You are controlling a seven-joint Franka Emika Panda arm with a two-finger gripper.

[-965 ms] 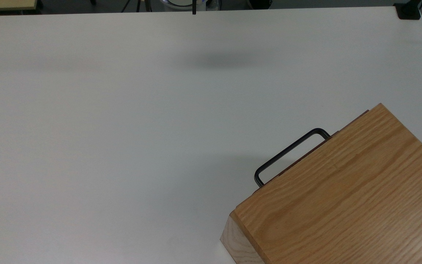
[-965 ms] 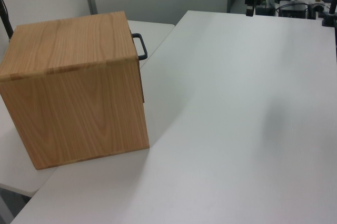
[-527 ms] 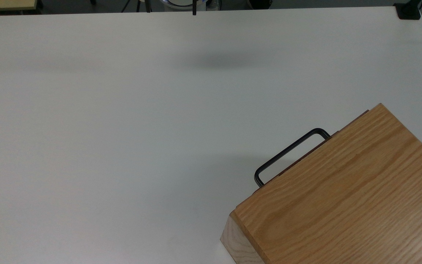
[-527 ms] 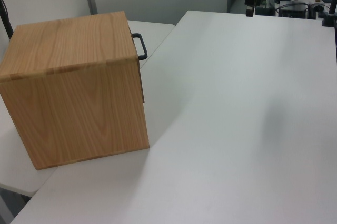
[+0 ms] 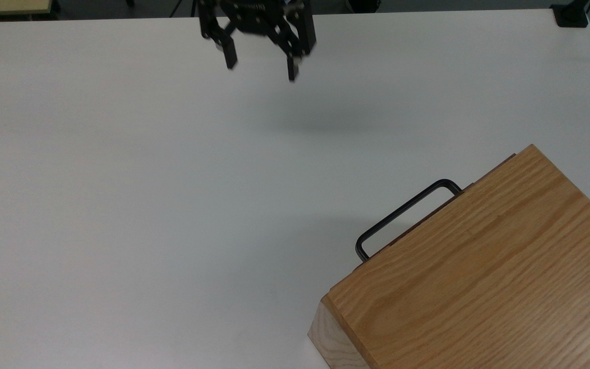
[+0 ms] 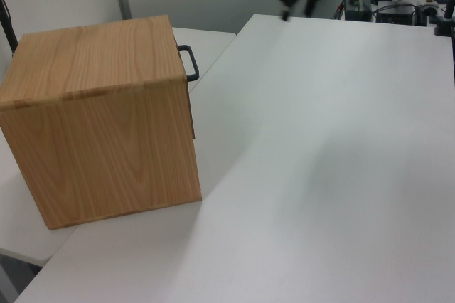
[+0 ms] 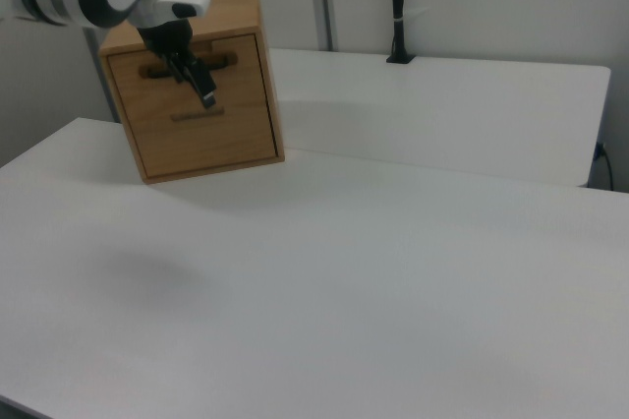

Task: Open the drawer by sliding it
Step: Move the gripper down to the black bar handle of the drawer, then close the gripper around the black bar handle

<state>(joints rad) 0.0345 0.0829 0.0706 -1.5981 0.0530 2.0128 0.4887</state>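
Observation:
The drawer (image 7: 231, 109) sits pushed into its oak box housing (image 5: 484, 271), front flush with the box. Its thin black U-shaped handle (image 5: 402, 214) sticks out toward the top view's upper left, and it juts from the box's right side as handle (image 6: 189, 62) in the left view. My gripper (image 5: 261, 67) hangs open and empty above the table's far edge, well away from the handle. The left view has the gripper (image 6: 295, 1) blurred at the table's far end. In the right view the gripper (image 7: 197, 85) overlaps the drawer front.
The white table (image 5: 146, 205) stretches wide between the gripper and the oak box (image 6: 106, 125). A black post (image 7: 397, 6) stands clamped at the far edge in the right view. A black clamp (image 5: 571, 15) sits at the top view's upper right corner.
The gripper has swung into the top view from beyond its upper edge, fingers spread. In the left view it has shifted left along the table's far end. The drawer has not moved.

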